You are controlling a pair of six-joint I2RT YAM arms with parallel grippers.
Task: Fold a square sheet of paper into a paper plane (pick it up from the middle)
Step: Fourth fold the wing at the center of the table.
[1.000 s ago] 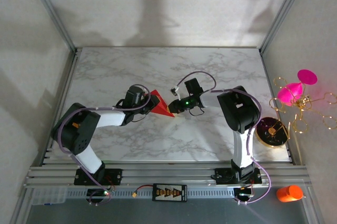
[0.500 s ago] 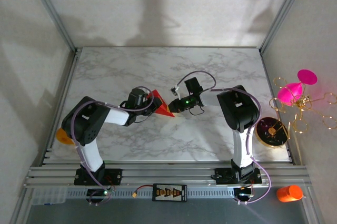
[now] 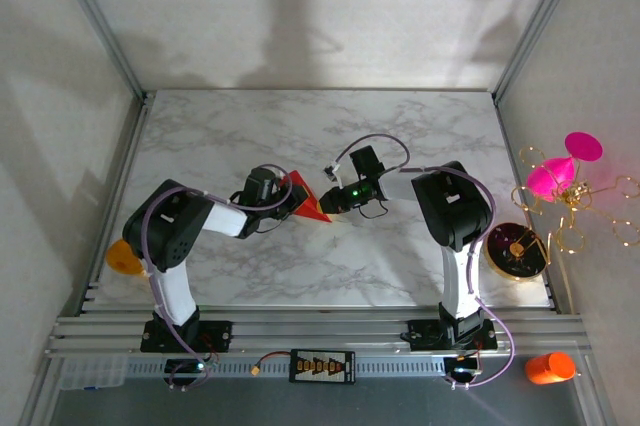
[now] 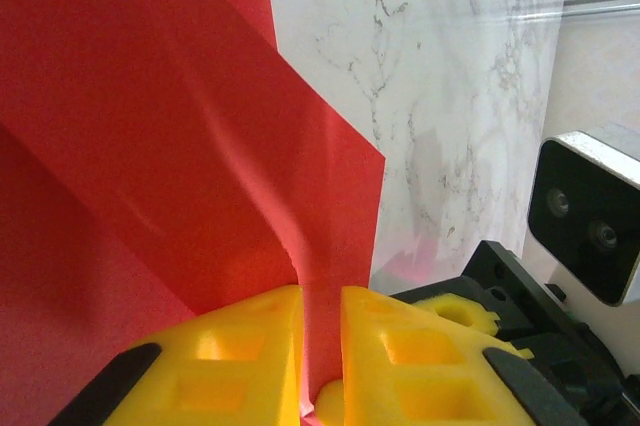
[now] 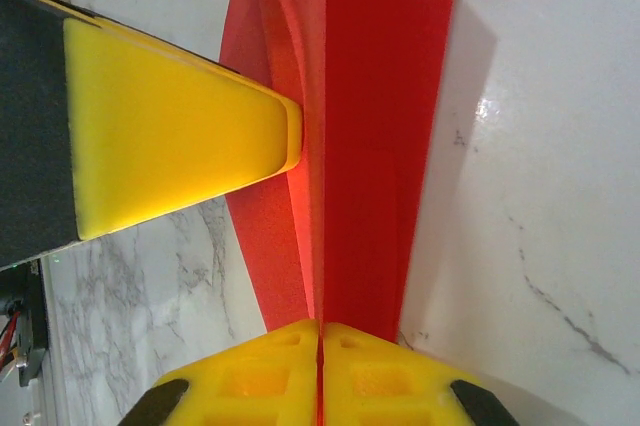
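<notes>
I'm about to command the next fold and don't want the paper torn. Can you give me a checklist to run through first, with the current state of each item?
1. Left gripper shut on the red paper: no, still part open.
2. Right gripper shut on the paper's edge: ok.
3. Paper already folded, with layers showing in the right wrist view: ok.
4. Safe gap between the two grippers: they sit very close, cannot tell.
5. Paper lifted off the marble table: cannot tell.
</notes>
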